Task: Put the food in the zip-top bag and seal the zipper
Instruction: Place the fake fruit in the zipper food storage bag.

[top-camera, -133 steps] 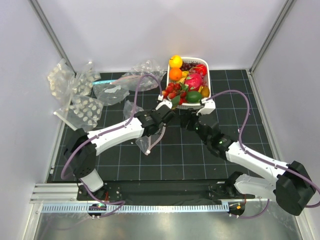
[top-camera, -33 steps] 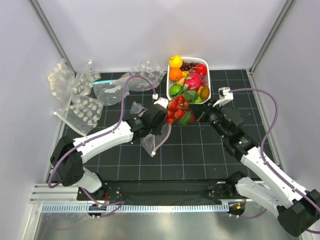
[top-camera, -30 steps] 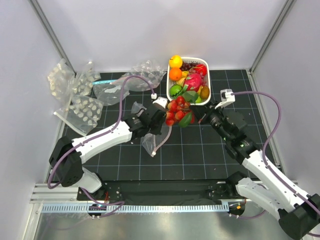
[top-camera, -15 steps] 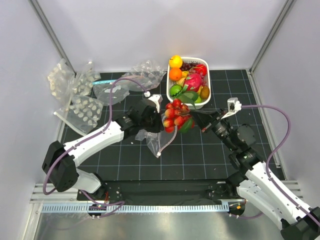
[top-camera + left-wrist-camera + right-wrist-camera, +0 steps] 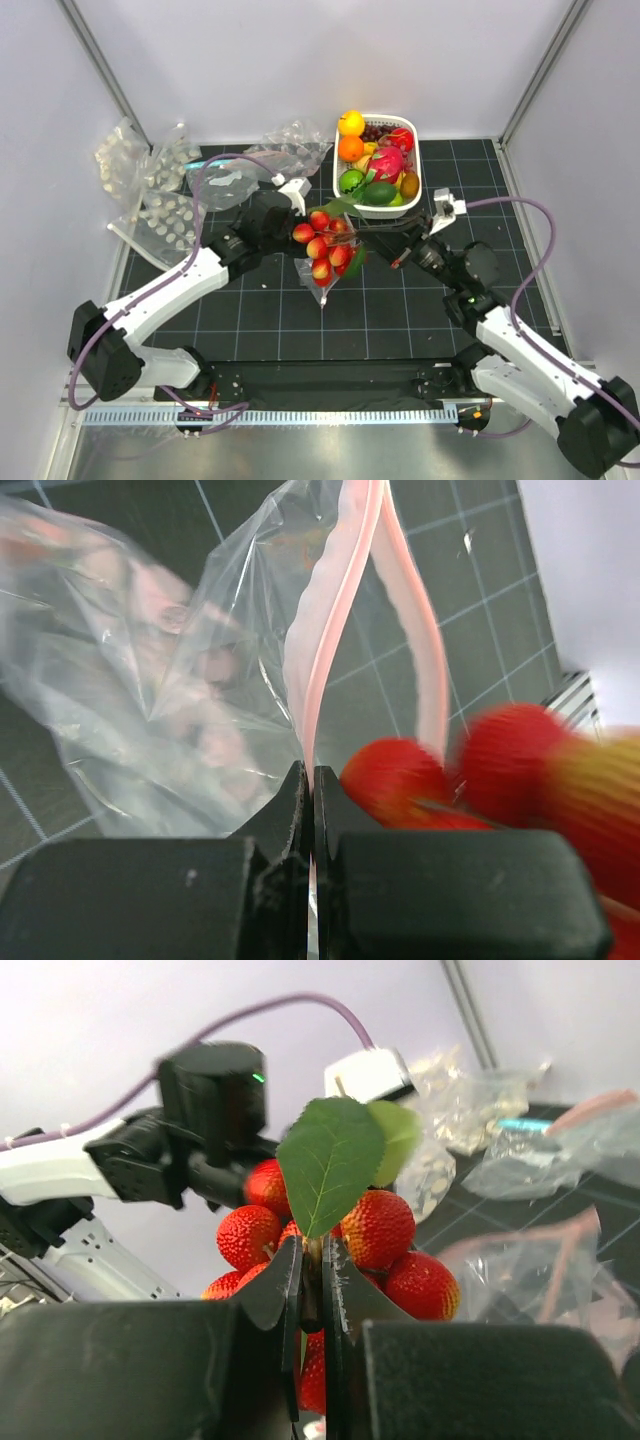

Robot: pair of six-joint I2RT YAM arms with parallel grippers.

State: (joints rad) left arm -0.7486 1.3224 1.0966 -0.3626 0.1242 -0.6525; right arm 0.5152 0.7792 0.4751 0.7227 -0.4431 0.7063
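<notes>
While left fingers pinch the zipper, right fingers clamp the lychees by the stem, just above the zip-top bag mouth.

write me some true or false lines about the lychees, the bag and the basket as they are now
1. The right pincer is shut on the stem of the lychee bunch. True.
2. The left pincer pinches the pinkish zipper of the zip-top bag. True.
3. The lychee bunch lies in the white basket. False: it is held outside the basket, close to the bag's mouth.
4. The zipper is sealed. False: its two strips stand apart in the left wrist view.
5. The dragon fruit is in the basket. True.
</notes>
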